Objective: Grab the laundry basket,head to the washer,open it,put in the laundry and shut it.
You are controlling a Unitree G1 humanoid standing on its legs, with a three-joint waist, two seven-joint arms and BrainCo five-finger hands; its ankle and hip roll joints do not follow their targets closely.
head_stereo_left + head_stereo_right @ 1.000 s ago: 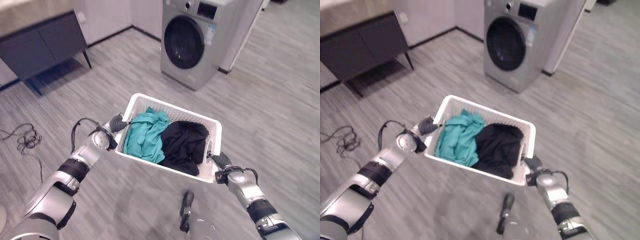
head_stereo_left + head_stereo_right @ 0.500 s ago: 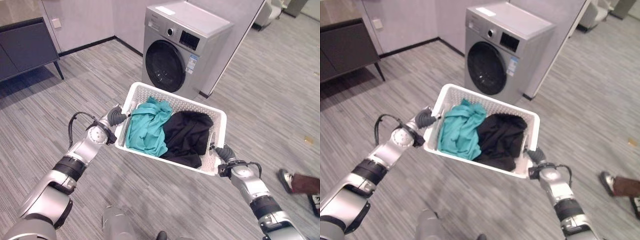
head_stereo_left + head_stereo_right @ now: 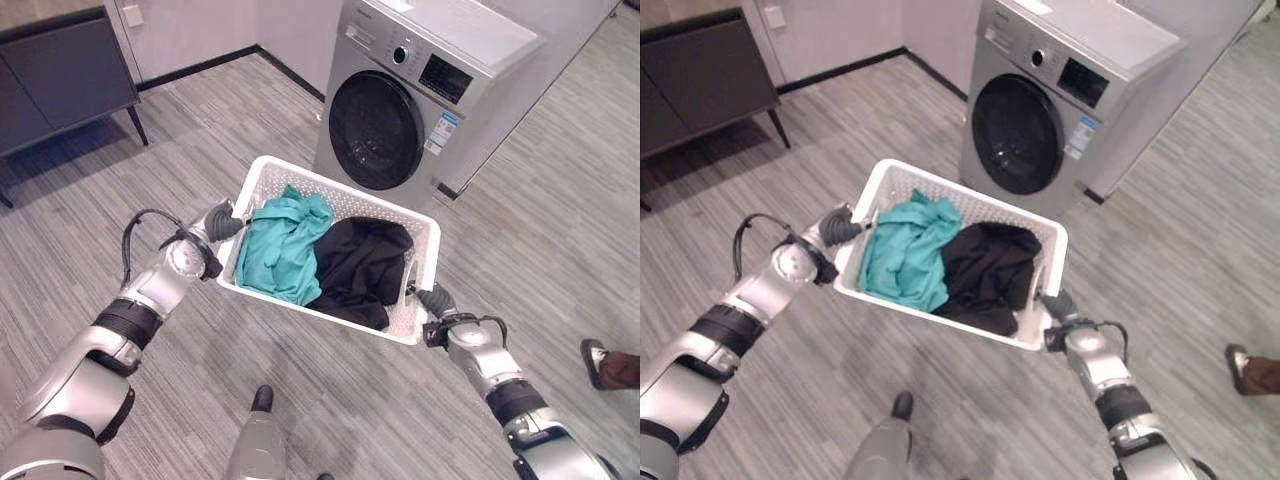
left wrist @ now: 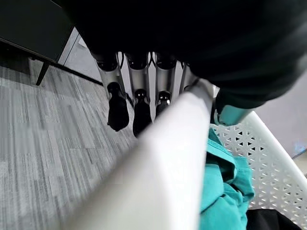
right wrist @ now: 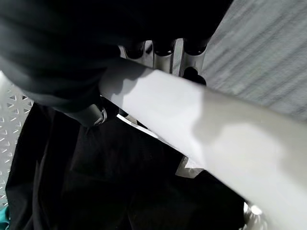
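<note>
Your left hand (image 3: pixel 222 224) and right hand (image 3: pixel 436 300) are clamping the laundry basket (image 3: pixel 425 235); the washer (image 3: pixel 420 85), at twelve o'clock, is looming nearer than a second ago, door shut.

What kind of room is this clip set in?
Probably a home laundry area or a mock-up of one: a front-loading washer stands against the wall, a white laundry basket holds clothes, and a dark cabinet stands on grey wood-look flooring.

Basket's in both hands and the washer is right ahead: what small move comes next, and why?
Probably set the basket down on the floor before the washer. Its door is shut, and the left hand and right hand both grip the rim, so neither can open it.
</note>
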